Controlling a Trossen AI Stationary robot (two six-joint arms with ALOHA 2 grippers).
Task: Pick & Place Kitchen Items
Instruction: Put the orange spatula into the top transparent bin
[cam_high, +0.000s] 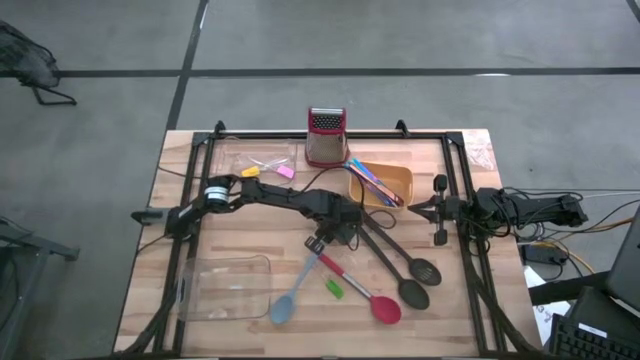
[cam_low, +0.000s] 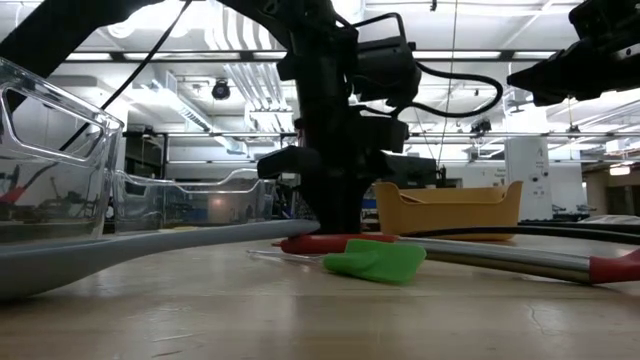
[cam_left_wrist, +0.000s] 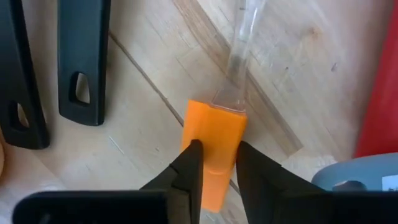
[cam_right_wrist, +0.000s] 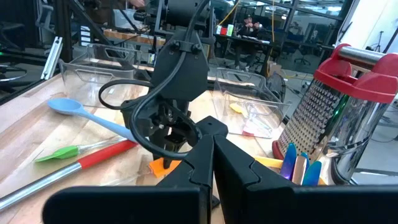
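The left pincer (cam_left_wrist: 214, 163) stands low over the middle of the bench (cam_high: 240, 250), and an orange block (cam_left_wrist: 213, 152) lies directly between its two fingers. In the left wrist view the fingers (cam_left_wrist: 189, 168) are slightly spread, one on each side of the block; whether they already press it I cannot tell. The long axis of the block runs away from the wrist, in line with the fingers, so the narrow sides face the pads. A clear thin stick (cam_left_wrist: 239, 50) meets the far end of the block and goes on in the same direction. I judge that the coming move needs only a closing and a straight lift, no turn of the wrist.

The left arm is much nearer to this block. The right pincer (cam_high: 432, 210) waits at the right edge of the bench, well apart, with its fingers pressed together and pointing inward.

Around the block the room is tight. The handles of two black spoons (cam_left_wrist: 81, 62) lie just beside it on one side, and the red spoon handle (cam_left_wrist: 379, 99) and the grey-blue spatula (cam_left_wrist: 354, 177) on the other. A green spatula (cam_low: 375, 262) lies near on the wood. The bench surface is flat bare planks. The orange bowl (cam_high: 395, 182), the grater (cam_high: 325, 135) and a clear tray (cam_high: 225, 285) stand further away.
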